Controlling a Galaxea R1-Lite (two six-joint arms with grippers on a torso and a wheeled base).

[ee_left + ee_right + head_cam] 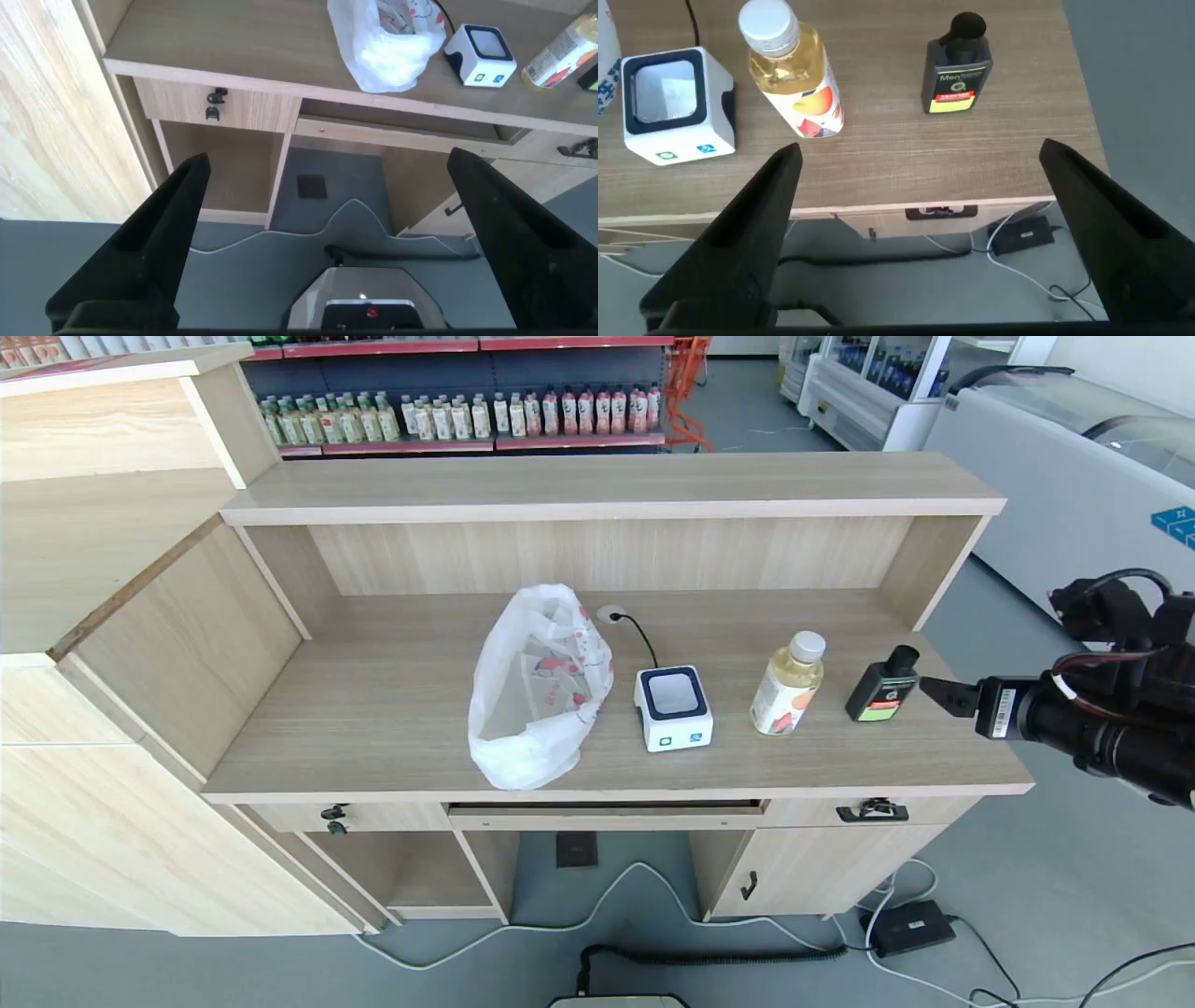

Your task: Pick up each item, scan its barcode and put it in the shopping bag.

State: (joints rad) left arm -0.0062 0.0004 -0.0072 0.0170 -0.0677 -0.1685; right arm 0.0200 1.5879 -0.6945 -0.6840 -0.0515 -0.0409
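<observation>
While both pincers hang spread and empty, left pincer (329, 161) high before the surface (373, 709), right pincer (922, 154) just off its right end, no item is bagged yet. Dark bottle (958, 65) stands nearest, close to that edge: a sideways nudge likely knocks it off. Juice bottle (792, 75) next, tall, tippy. Scanner (668, 103) beyond. Shopping bag (537, 686) farthest, slumped; its mouth may catch a dropped item.

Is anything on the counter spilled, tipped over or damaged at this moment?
Nothing stands out. The juice bottle and the black bottle stand upright and capped, the scanner sits flat, and the shopping bag lies slumped beside it.
</observation>
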